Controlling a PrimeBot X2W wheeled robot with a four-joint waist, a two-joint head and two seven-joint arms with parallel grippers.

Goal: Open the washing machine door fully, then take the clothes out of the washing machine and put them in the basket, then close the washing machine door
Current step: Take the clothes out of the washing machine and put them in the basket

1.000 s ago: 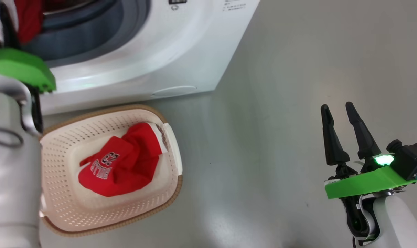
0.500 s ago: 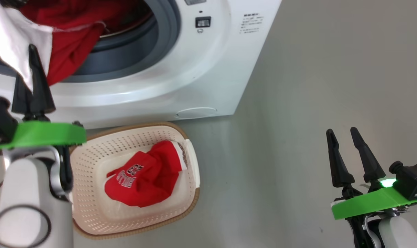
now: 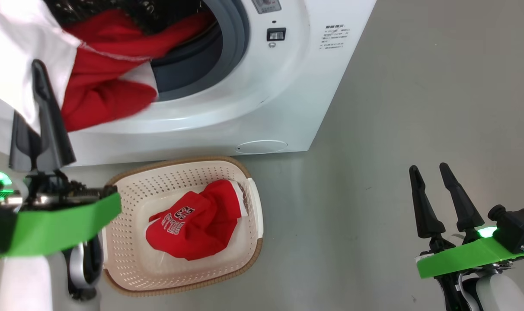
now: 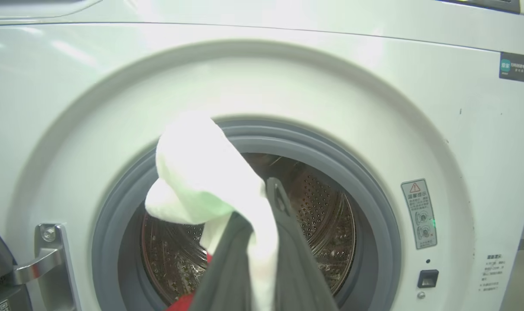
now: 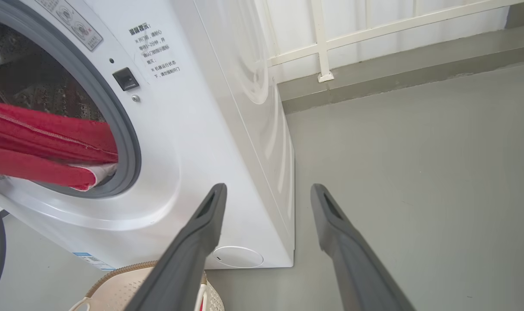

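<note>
On grey floor: washing machine, basket; white railing behind. Left end effector pinching red-white garment; right end effector spread.

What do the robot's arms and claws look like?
The left claw and right claw each have two long, pointed black fingers on a bright green plate with a glowing light. The forearms are smooth and white, with dark cables by the wrists.

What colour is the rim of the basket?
The basket rim is brown, with a woven look; the head view shows it best.
</note>
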